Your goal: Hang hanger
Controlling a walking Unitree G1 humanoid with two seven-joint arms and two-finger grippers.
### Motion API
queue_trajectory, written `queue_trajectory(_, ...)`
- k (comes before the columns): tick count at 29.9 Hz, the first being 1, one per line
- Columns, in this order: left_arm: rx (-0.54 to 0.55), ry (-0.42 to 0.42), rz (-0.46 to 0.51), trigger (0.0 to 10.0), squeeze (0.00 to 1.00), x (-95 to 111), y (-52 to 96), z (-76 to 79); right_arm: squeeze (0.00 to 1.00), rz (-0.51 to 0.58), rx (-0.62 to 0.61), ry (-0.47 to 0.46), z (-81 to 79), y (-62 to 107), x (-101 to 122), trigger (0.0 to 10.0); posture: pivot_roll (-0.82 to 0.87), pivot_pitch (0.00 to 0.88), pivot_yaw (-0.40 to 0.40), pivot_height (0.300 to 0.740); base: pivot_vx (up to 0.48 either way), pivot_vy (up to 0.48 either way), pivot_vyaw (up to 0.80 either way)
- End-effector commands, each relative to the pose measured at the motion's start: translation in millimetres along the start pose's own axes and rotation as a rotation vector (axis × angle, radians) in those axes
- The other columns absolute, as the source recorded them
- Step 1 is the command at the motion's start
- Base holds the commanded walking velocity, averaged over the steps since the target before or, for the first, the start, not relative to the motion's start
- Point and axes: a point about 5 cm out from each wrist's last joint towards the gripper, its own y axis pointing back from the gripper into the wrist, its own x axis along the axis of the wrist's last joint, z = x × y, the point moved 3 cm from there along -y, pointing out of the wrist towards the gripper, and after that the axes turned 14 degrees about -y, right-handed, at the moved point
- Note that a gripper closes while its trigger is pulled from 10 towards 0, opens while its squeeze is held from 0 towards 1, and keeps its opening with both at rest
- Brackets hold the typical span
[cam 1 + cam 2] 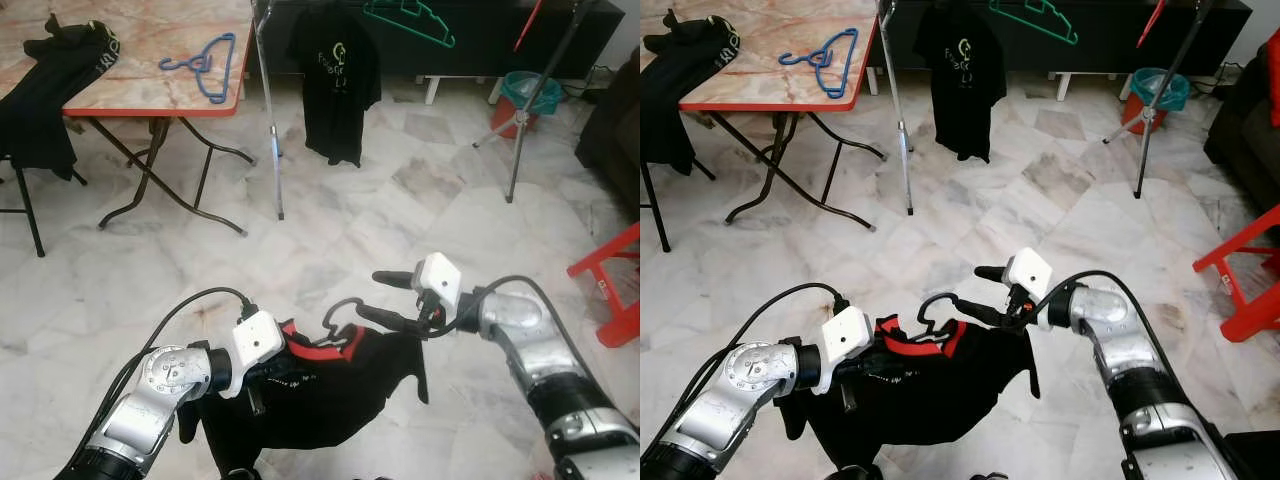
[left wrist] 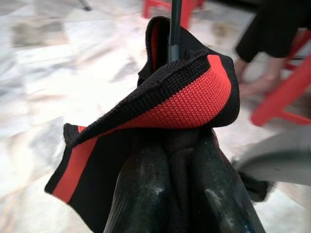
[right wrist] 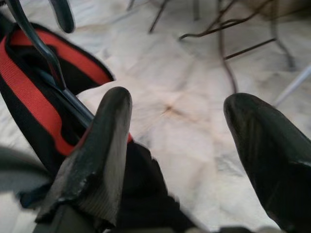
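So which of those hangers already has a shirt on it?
The dark hanger between the robot's claws, inside the black shirt. The blue hanger lies bare on the table; the green hanger hangs bare.

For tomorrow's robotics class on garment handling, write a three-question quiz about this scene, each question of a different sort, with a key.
1. True or false: the left gripper is shut on the black shirt.
2. Multiple choice: the right gripper is (A) shut on the hanger hook, (B) open beside the hanger hook, (C) resting on the table.
3. Fill in: the hanger lying on the table is ____ in colour.

Key
1. True: its fingers pinch the red-trimmed collar.
2. B: its fingers stand apart by the hook.
3. Blue: the blue hanger lies near the table's edge.
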Motion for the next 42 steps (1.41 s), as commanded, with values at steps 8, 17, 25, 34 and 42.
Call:
queue_trajectory(8,0.348,0.100,-0.063,10.0,0.00,-30.2,7.8,-21.2,0.00,0.326,-0.690,-0.151,56.1,38.4,5.0,10.0,0.03,0.125,-0.051,0.740,0.000,0.000,0.00)
queue_trajectory(17,0.800,0.189,-0.144,10.0,0.00,-50.6,24.0,-48.2,0.00,0.335,-0.874,-0.404,42.5,29.6,-48.5,10.0,0.03,0.123,-0.052,0.740,0.000,0.000,0.00)
queue_trajectory(25,1.027,0.301,-0.046,10.0,0.00,-41.1,28.0,-58.4,0.00,0.376,-0.929,-0.443,35.5,19.5,-50.8,10.0,0.02,0.113,-0.057,0.740,0.000,0.000,0.00)
queue_trajectory(34,1.057,0.312,0.011,10.0,0.00,-28.6,17.3,-68.3,0.00,0.434,-0.930,-0.414,39.9,16.5,-33.6,10.0,0.00,0.090,-0.052,0.740,0.000,0.000,0.00)
queue_trajectory(42,1.066,0.314,-0.010,10.0,0.00,-34.2,18.8,-68.2,0.00,0.458,-0.919,-0.393,40.1,11.8,-23.9,10.0,0.00,0.062,-0.049,0.740,0.000,0.000,0.00)
